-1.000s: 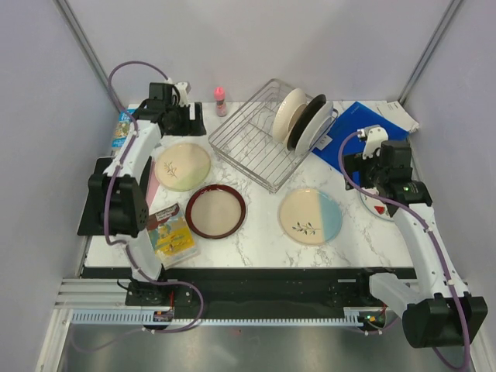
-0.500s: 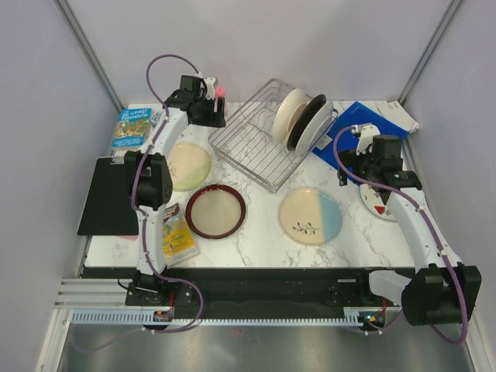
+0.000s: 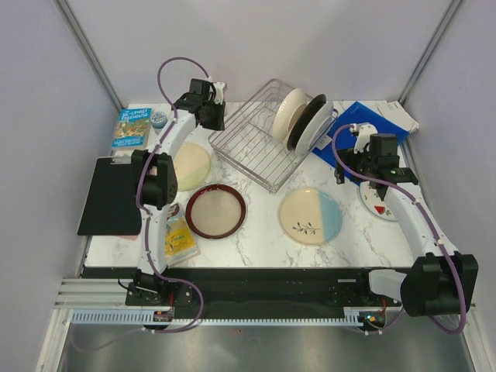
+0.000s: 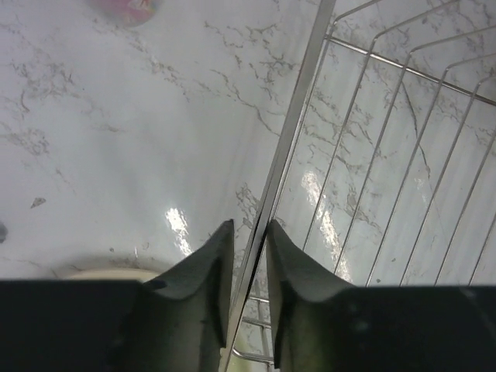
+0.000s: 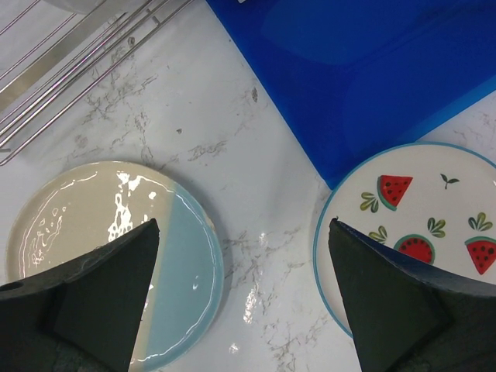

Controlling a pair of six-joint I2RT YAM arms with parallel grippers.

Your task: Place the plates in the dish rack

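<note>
My left gripper [image 3: 211, 108] is at the dish rack's [image 3: 256, 143] far left corner. In the left wrist view its jaws [image 4: 249, 225] are closed in on the rack's rim wire [image 4: 298, 124]. A cream plate [image 3: 293, 108] and a black plate [image 3: 308, 120] stand in the rack. On the table lie a pale yellow plate [image 3: 191, 165], a dark-red-rimmed plate [image 3: 215, 211], a cream-and-blue plate [image 3: 310, 216] [image 5: 108, 256] and a white plate with red shapes [image 3: 377, 203] [image 5: 418, 225]. My right gripper [image 3: 349, 172] [image 5: 244, 225] hangs open above the gap between those last two.
A blue folder [image 3: 364, 128] [image 5: 372, 70] lies behind the right arm. A book [image 3: 132, 126] and a small blue tin [image 3: 159, 118] sit at the far left, a black pad [image 3: 108, 198] at the left edge and a yellow packet [image 3: 177, 236] near the front. A pink object [image 4: 128, 6] is beyond the left gripper.
The left arm swung right from the far left corner to the rack's corner, and its jaws narrowed onto the rim wire. The right arm sank and moved slightly left, still open.
</note>
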